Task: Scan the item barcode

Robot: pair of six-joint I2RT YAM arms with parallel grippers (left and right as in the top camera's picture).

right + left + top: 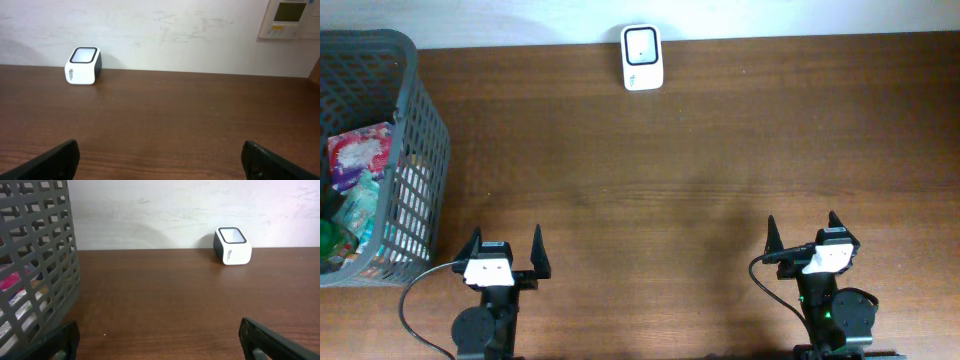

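- Two pairs of fingers stand spread wide and grip nothing. Your left gripper (pixel 507 235) and right gripper (pixel 802 222) both sit over bare wood.
- In each wrist view you see only dark fingertips at the bottom corners, on the left arm (pixel 61 341) and on the right arm (pixel 56 159), with table (pixel 670 150) between them.
- Both grippers point toward the scanner (pixel 642 57) and are well apart from it. The left one is off to its left and the right one off to its right.
- The scanner stands upright on its base at the table's far edge, just beside the wall (pixel 175 35).
- Its dark-rimmed window faces up, and its white printed side (pixel 232 255) faces your arms. From above, its outline runs longer toward the wall than across.
- The items are well to the left of the scanner and nearer your arms, inside a grey mesh basket (pixel 420 170) that is close to the left gripper.
- Several packets (pixel 360 155) lie piled in it, with a pink-and-white one on top.
- You cannot tell the long axis of any packet, nor where a barcode faces.
- A beige wall panel (pixel 290 19) hangs to the right of the scanner, higher up.
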